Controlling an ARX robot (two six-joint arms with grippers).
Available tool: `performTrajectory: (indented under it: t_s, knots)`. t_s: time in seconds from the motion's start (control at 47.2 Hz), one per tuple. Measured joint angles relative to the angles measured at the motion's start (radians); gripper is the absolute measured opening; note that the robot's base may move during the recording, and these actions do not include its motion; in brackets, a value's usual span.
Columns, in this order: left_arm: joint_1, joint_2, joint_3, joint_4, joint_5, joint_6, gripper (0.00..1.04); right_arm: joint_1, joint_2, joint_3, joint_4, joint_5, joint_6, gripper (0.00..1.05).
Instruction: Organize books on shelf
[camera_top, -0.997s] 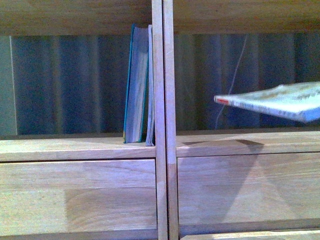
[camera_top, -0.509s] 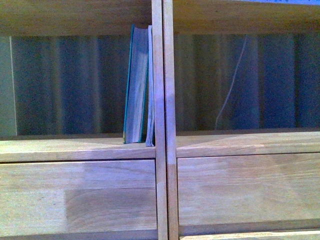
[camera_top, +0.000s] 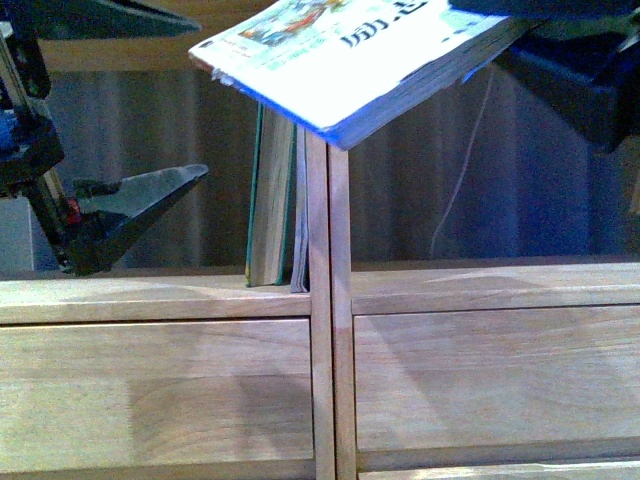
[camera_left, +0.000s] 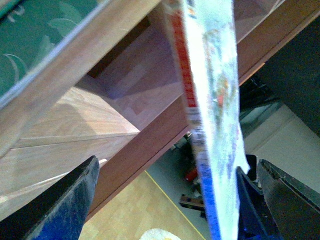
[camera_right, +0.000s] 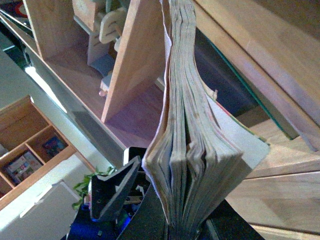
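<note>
Light natural-wood bookcase (camera_top: 200, 380), upright teal-covered thick book (camera_top: 268, 200) beside divider (camera_top: 330, 300); pale illustrated floppy paperback (camera_top: 350, 50), newly back in view, unshelved, pinched by right gripper (camera_right: 187, 225) above divider; left gripper (camera_top: 150, 100) newly arrived, spread, handover probable.

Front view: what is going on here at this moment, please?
The right hand holds a floppy paperback tilted, high in front of the shelf, over its centre divider. The left hand is open beside the paperback's free corner, not gripping it. In the left compartment a teal book and a thin pale book stand upright against the divider.
</note>
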Motion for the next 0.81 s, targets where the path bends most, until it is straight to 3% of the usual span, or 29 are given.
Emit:
performTrajectory:
  t_s: [0.276, 0.424, 0.488, 0.53, 0.721, 0.806]
  knots:
    - [-0.052, -0.023, -0.012, 0.03, -0.014, 0.003, 0.97, 0.129, 0.077, 0.009, 0.039, 0.014, 0.053, 0.07]
    - [-0.051, -0.023, -0.037, 0.121, -0.013, -0.023, 0.74, 0.148, 0.109, 0.023, 0.089, -0.006, 0.191, 0.07]
    - [-0.051, -0.024, -0.043, 0.145, -0.01, -0.033, 0.74, 0.152, 0.129, 0.024, 0.111, -0.008, 0.24, 0.07]
    - [-0.051, -0.025, -0.046, 0.149, -0.01, -0.035, 0.67, 0.159, 0.139, 0.024, 0.122, -0.007, 0.259, 0.07]
    - [-0.047, -0.025, -0.048, 0.152, -0.018, -0.039, 0.44, 0.193, 0.153, 0.024, 0.132, 0.003, 0.266, 0.07]
    - [-0.042, -0.028, -0.048, 0.154, -0.035, -0.042, 0.26, 0.21, 0.154, 0.024, 0.132, 0.015, 0.241, 0.07]
